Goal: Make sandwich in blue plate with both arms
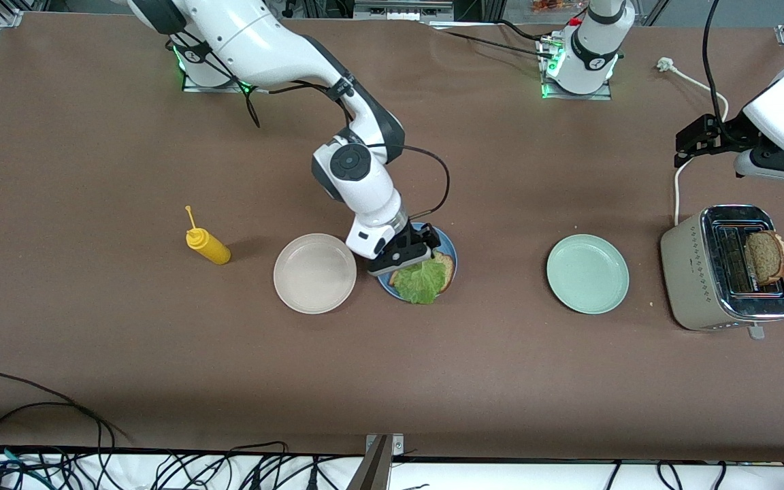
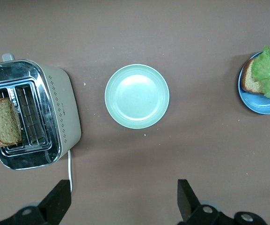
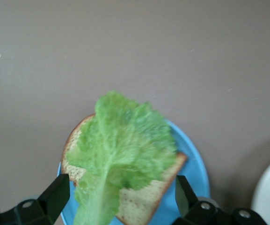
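The blue plate [image 1: 449, 248] sits mid-table with one brown bread slice [image 1: 444, 263] on it and a ruffled lettuce leaf [image 1: 422, 281] lying on the slice. My right gripper [image 1: 418, 246] hangs open just over the plate; the right wrist view shows the lettuce [image 3: 120, 150], bread [image 3: 144, 204] and plate [image 3: 193, 173] below the spread jaws, which hold nothing. A second bread slice [image 1: 766, 257] stands in the toaster [image 1: 698, 272] at the left arm's end. My left gripper [image 1: 688, 144] waits open in the air by the toaster [image 2: 55, 108], empty [image 2: 124, 201].
A beige plate [image 1: 314, 273] lies beside the blue plate toward the right arm's end, then a yellow squeeze bottle [image 1: 207, 245]. A mint-green plate [image 1: 587, 273] lies between the blue plate and the toaster. The toaster's white cord [image 1: 695, 82] runs toward the bases.
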You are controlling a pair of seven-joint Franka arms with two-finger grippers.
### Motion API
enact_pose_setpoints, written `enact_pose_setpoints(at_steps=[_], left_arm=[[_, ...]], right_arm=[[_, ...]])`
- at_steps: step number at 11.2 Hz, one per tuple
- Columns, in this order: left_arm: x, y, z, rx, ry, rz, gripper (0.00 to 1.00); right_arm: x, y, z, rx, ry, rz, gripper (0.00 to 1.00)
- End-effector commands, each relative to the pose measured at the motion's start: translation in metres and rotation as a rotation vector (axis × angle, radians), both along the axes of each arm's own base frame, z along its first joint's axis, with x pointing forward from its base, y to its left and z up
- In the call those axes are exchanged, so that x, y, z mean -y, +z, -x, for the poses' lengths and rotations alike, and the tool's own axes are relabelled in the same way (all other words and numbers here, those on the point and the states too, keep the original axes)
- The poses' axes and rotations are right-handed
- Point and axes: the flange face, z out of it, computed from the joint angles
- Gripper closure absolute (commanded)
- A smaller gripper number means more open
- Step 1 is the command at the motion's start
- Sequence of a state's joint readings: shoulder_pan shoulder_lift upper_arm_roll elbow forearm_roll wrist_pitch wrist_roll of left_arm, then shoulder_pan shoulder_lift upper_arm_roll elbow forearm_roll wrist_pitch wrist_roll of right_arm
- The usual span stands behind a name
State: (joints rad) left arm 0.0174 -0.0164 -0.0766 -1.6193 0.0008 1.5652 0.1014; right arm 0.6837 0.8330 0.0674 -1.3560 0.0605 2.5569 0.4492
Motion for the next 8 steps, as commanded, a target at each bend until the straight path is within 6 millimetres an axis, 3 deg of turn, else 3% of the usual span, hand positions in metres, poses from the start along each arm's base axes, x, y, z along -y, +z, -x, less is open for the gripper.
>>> enact_pose_setpoints(at_steps=[1, 4, 8], left_arm=[[-0.002, 0.002, 0.002, 0.000, -0.007, -0.019, 0.00], [-0.002, 0.002, 0.002, 0.000, -0.007, -0.019, 0.00], [-0.002, 0.002, 0.002, 0.000, -0.007, -0.019, 0.00]], right_arm=[[0.023, 0.054, -0.008, -0.065, -0.004, 0.052, 0.00], [0.077, 0.091, -0.030, -0.125, 0.036, 0.132, 0.00], [0.169, 0.111, -0.062, -0.187, 0.199, 0.230, 0.00]])
